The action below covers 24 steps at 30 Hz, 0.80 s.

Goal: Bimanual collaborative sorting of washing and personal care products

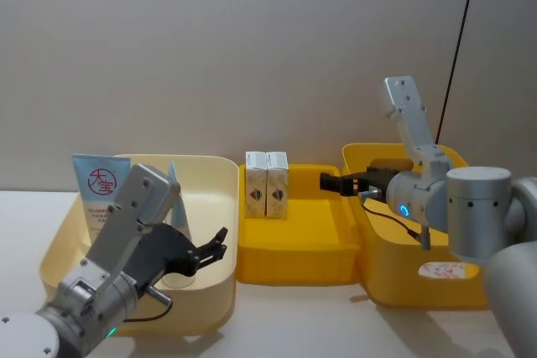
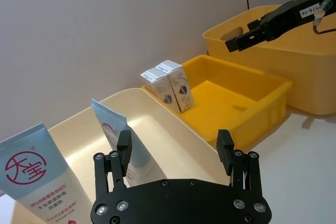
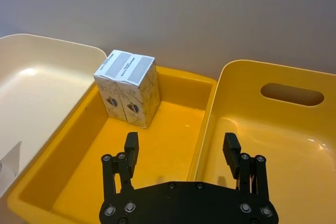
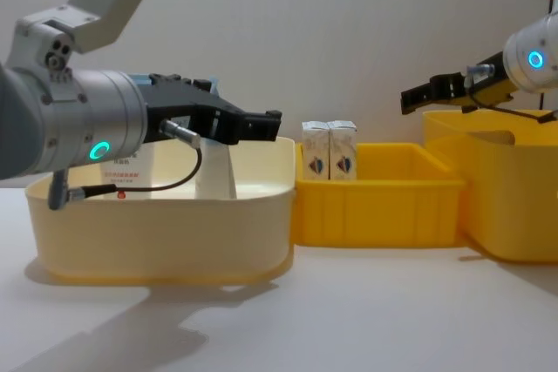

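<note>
Left tool (image 2: 174, 142): fingers spread wide, nothing held, hanging over the cream bin (image 2: 157, 129). Just beyond its fingertips the pale blue-white tapering tube (image 2: 107, 127) stands inside that bin. Off to the tool's left, against the bin's far wall, stands the light blue tube with red round logo (image 2: 37, 174).

Right tool (image 3: 180, 141): fingers likewise wide apart and empty, poised above the wall where the shallow yellow tray (image 3: 157, 145) meets the deep yellow bin (image 3: 262, 124). Beyond its fingertips, across the tray, two small white cartons (image 3: 127, 87) stand upright side by side, touching each other, in the tray's far corner next to the cream bin.

All three containers sit on the desk (image 4: 349, 302).
</note>
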Motion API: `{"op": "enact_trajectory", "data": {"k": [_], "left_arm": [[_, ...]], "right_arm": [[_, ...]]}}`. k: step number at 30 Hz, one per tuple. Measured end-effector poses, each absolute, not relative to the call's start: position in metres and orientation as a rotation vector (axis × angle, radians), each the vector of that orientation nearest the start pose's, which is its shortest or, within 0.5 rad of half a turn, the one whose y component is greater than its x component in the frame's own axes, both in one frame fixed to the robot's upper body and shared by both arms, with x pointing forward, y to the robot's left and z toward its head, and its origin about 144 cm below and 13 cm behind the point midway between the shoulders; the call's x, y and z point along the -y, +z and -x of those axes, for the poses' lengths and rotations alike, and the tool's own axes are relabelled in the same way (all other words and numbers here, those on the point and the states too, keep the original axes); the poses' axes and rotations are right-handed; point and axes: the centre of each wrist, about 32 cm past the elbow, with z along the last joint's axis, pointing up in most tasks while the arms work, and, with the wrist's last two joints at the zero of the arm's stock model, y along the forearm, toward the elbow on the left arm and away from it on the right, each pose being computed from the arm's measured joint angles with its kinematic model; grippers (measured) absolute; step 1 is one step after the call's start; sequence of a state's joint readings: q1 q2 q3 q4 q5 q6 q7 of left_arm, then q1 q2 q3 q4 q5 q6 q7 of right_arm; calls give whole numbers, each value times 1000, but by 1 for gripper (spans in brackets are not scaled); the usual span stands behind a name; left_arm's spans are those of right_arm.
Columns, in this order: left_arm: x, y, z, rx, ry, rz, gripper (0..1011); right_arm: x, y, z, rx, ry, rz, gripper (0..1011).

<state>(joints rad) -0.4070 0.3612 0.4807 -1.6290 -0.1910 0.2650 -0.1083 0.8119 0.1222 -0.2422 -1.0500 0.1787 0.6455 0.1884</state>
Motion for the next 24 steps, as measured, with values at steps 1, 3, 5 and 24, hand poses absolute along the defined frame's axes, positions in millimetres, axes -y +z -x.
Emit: {"op": "enact_trajectory", "data": {"k": [1, 3, 5, 24], "left_arm": [[-184, 1264, -526, 253, 1047, -198, 1003], [-184, 1265, -528, 248, 1045, -206, 1004], [-183, 1265, -530, 241, 1044, -214, 1003], [-181, 1276, -542, 256, 1095, -253, 1003]], "right_arm": [[216, 1316, -654, -241, -1252, 351, 1001], [216, 1316, -654, -242, -1251, 351, 1001], [216, 1316, -654, -243, -1251, 352, 1001], [216, 1315, -655, -249, -1247, 354, 1001]]}}
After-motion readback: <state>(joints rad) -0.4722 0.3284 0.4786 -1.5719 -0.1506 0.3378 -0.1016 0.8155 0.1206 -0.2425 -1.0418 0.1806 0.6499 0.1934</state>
